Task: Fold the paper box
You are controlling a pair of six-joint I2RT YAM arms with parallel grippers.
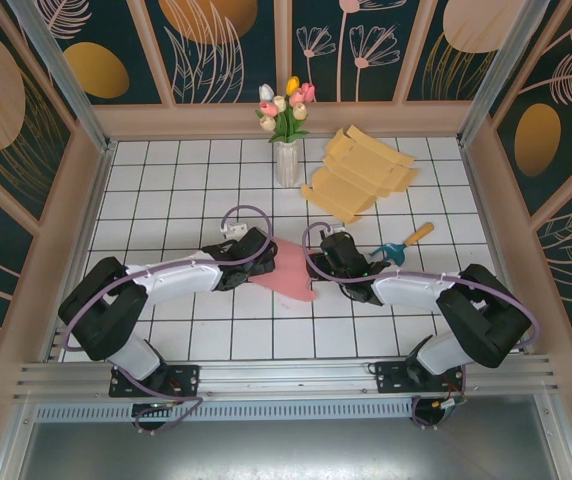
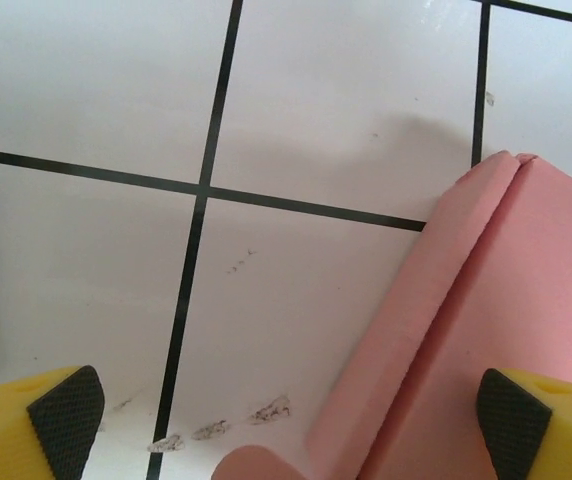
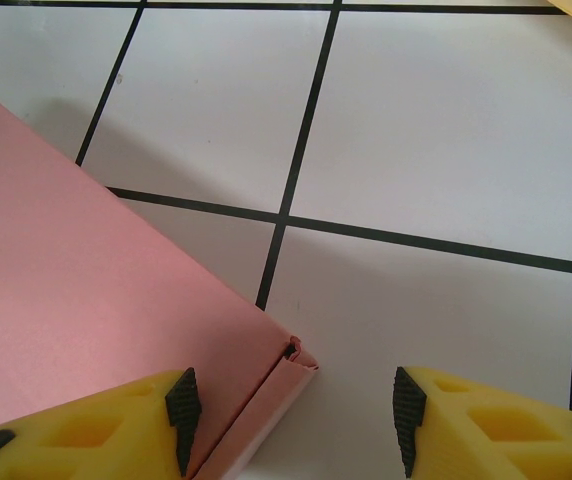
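Note:
The paper box is a flat pink sheet lying on the white tiled table between the two arms. My left gripper stands over its left side. In the left wrist view the pink box shows a folded flap along its left edge, and the left gripper is wide open, one finger above the bare tile and the other above the pink. My right gripper is at the box's right side. In the right wrist view the box ends in a folded corner that lies between the open jaws of the right gripper, touching neither pad.
A stack of flat yellow card blanks lies at the back right. A vase of tulips stands at the back centre. A small blue and orange scoop lies right of the right gripper. Wooden walls ring the table.

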